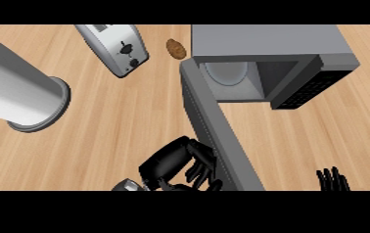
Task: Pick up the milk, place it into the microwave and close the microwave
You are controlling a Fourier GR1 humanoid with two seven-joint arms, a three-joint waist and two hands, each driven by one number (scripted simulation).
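Item: microwave (267, 38), at the far right of the worktop (123, 114), mouth facing the robot. Its door (217, 129) stands wide open, a long grey slab running from the hinge at the front left corner down toward the view's lower edge. Cavity: one pale round shape (227, 73) at the back. It cannot be told whether this is a turning plate or part of the milk, and no milk is seen anywhere else. Left hand (173, 163): just beside the door's outer face, near its free end, fingers curled downward, nothing visible within them, wrist entering from the lower edge. It is the nearer hand by far and is on the side from which the door would swing shut. Right hand (332, 179): resting at the lower right edge, fingers up and straight, well apart from the door, on its inner side. Judged step: closing the door, provided the milk is indeed inside. Other items: toaster (113, 48), small brown lump (175, 48), large grey cylinder (29, 97).
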